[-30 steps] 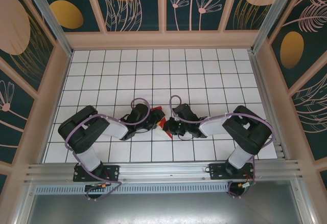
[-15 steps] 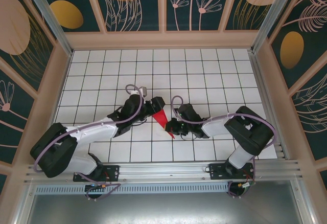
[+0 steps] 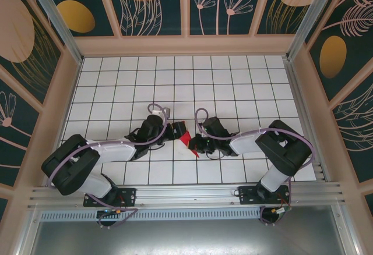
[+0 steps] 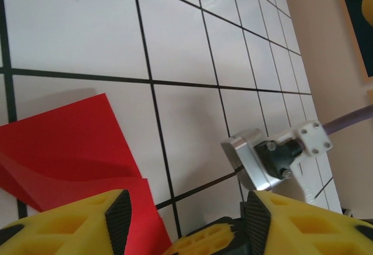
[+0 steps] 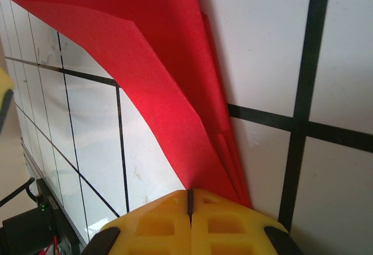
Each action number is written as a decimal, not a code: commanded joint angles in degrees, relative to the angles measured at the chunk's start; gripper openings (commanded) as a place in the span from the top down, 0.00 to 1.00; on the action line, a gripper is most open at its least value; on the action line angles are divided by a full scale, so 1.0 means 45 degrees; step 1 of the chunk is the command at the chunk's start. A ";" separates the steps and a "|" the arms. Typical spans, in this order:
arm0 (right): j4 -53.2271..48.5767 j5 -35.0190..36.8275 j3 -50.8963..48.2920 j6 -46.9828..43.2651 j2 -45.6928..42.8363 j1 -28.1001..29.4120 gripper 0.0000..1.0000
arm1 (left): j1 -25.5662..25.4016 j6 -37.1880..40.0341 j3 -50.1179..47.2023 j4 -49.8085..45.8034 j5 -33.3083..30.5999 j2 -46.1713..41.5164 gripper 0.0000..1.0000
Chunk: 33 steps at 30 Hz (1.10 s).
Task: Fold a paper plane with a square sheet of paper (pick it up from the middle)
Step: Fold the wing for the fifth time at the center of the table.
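Paper plane (image 3: pixel 185 139): I see it lying on the tabletop (image 3: pixel 233 80), midway between the side edges and closer to the near edge.
Left arm: stretched low, elbow by the near left corner, wrist reaching toward the middle.
Left pincer (image 3: pixel 176 130): fingers spread partway, gripping nothing, one finger (image 4: pixel 119 205) over the plane's wide end.
Right arm: elbow bent, forearm pointing left.
Right pincer (image 3: pixel 194 144): pressed shut on the plane's narrow end.

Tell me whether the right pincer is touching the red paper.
Touching. In the right wrist view the red paper narrows straight into the seam of the shut right pincer, with no gap.
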 commanded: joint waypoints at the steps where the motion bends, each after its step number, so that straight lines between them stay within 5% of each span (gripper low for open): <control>1: -0.2262 0.0931 -0.0465 -0.0287 0.0788 -0.0067 0.94 | 0.0161 0.0369 -0.0378 0.1074 0.0234 -0.0021 0.42; 8: -0.2261 0.0899 -0.0489 -0.0241 0.0811 -0.0066 0.94 | 0.0232 0.0399 -0.0384 0.2007 0.1348 0.0915 0.40; 33: -0.2320 0.0592 -0.0510 -0.0323 0.1006 -0.0047 0.94 | 0.1412 0.0274 0.0468 0.1225 0.0073 0.3057 0.40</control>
